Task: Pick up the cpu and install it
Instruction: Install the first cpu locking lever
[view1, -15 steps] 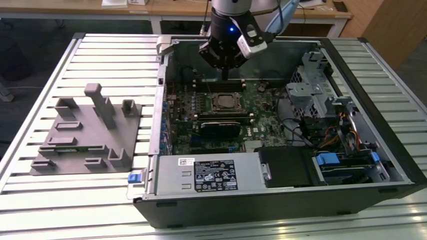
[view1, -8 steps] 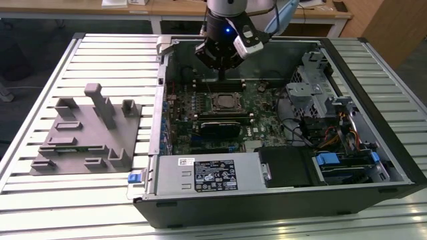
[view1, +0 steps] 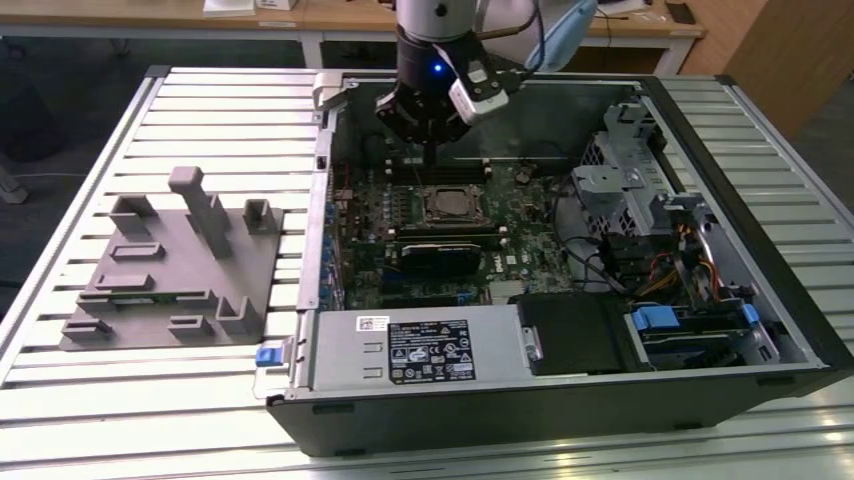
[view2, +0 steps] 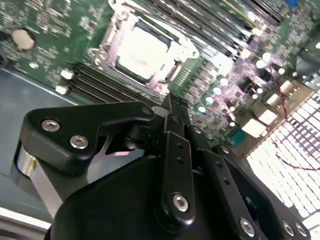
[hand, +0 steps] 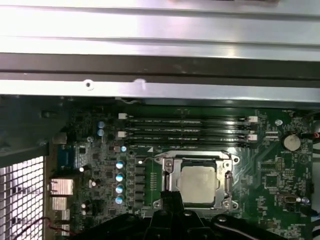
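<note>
The gripper (view2: 172, 102) hangs with its jaws pressed together, holding nothing; just beyond the fingertips, the cpu (hand: 200, 184) lies seated flat in the motherboard socket (hand: 167, 175), apart from them.

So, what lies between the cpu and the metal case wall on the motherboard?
Parallel rows of long memory slots lie between the cpu and the case wall, on green board; the first wrist view shows it.

The exterior view looks down from high, well off the end effector (view1: 430, 150); both wrist views peer close past it at the motherboard socket (hand: 197, 182).
</note>
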